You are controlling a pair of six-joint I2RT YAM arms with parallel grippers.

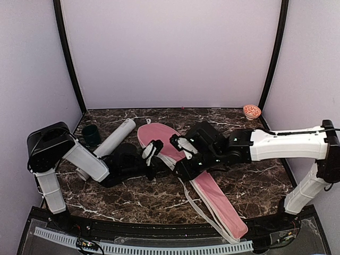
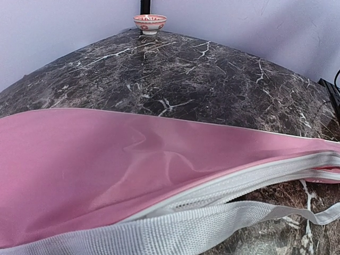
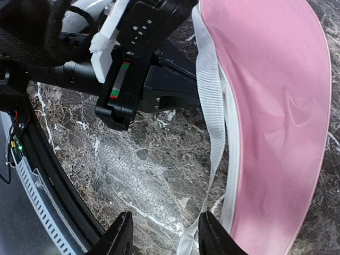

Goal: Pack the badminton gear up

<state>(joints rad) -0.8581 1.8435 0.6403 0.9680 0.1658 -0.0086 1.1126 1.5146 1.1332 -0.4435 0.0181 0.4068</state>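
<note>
Pink cover (image 1: 212, 191) is lying flat on the marble table (image 1: 255, 186), running diagonally: wide head end toward the back-left, narrow handle end toward the near edge on the right side. Its white strap (image 3: 210, 106) is trailing loose along the near-side edge, and the white zip (image 2: 239, 186) is running along that same edge.

Left gripper (image 1: 152, 150) is sitting at the head end of the cover, right against the edge. Its fingers are pressed together. Can't tell whether any fabric is caught between them; the left wrist view is showing only pink fabric, zip and strap up close.

Right gripper (image 1: 182, 143) is hovering over the cover just beside the left one, the two nearly touching. Its fingertips (image 3: 121, 236) are standing spread, gripping nothing; the strap is passing under the gap between them, close to one finger.

Grey tube (image 1: 114, 139) is lying on the table left of the cover, slanting toward the back, partly behind the left arm. Green cup (image 1: 90, 135) is standing just beside the tube on its left. Orange-patterned bowl (image 1: 252, 110) is sitting in the back-right corner, well apart from the rest.
</note>
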